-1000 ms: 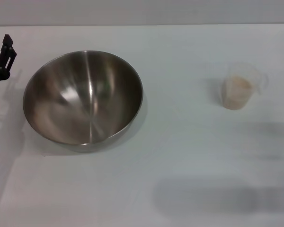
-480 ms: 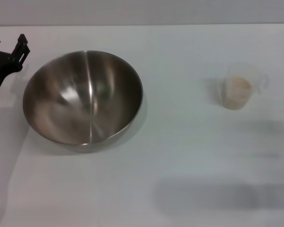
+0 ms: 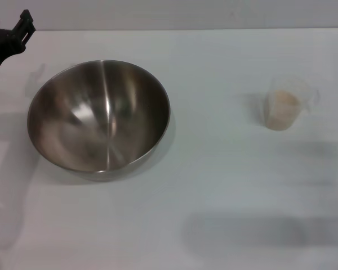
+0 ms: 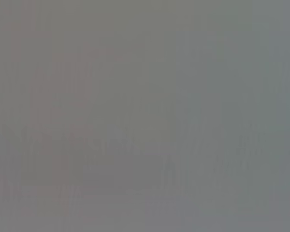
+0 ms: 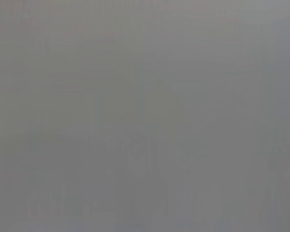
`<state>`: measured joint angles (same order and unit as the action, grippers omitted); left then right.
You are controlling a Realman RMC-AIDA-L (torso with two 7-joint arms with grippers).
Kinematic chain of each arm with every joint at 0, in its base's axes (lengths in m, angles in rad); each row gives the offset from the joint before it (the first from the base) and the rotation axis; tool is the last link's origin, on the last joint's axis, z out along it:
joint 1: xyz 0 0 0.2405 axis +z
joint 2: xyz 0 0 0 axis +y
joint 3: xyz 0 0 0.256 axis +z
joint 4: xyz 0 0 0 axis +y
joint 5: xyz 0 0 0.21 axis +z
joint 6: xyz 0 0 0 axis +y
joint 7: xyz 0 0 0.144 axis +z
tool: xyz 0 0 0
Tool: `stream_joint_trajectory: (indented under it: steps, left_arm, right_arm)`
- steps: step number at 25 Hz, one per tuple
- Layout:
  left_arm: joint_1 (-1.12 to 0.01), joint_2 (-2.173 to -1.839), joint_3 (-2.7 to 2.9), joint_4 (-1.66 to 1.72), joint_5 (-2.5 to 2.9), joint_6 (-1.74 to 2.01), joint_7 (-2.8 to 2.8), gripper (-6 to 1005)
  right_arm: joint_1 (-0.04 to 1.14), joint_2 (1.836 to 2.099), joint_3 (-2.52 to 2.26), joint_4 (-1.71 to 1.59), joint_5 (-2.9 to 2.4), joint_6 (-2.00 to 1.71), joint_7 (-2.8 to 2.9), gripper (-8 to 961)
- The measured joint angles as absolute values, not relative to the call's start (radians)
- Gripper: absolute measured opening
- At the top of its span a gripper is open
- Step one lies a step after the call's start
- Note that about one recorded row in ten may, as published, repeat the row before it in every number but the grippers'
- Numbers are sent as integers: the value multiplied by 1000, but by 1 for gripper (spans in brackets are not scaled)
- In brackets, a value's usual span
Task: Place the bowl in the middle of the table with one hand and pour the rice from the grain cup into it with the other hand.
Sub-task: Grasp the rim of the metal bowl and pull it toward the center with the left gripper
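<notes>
Left gripper (image 3: 8, 25) shifted farther back, fingers apart, one bowl (image 3: 99, 115), one grain cup (image 3: 285, 104) holding rice (image 3: 284, 106)

Surface (image 3: 214, 185): plain white, unpatterned, crossed by soft grey shadows. Bowl (image 3: 99, 115): silver-grey steel, brushed sheen, a bright streak seen down the inside. Grain cup (image 3: 287, 103): clear, faintly cloudy plastic. Rice (image 3: 283, 109): pale beige, granular. Left tool (image 3: 8, 34): black. Both wrist views are filled with flat grey.
</notes>
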<state>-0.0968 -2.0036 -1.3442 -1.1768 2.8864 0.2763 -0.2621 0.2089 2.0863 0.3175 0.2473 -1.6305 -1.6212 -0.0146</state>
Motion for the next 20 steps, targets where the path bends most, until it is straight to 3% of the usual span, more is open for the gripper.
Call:
stream_joint_trajectory:
  steps: [11,12,18,20]
  left_arm:
    - [-70,-2006,-1390,-1498,2883,-251,-194,668]
    - [-85,-2012,-1415,-1577,2882,-414,-182,667]
    - [-115,-2057,-1480,-1630,2872,-597,-95,660]
    - [-132,-2059,-1487,-1638,2845,-660,-66,657]
  right_arm:
    - [236,2084,317,238,-1631,-1597,-15,714]
    - [238,2083,317,238,-1631,-1596,-15,714]
    - [242,2083,318,234,-1631,-1594,-15,713]
    - [243,2083,317,230,-1631,-1594,-15,713]
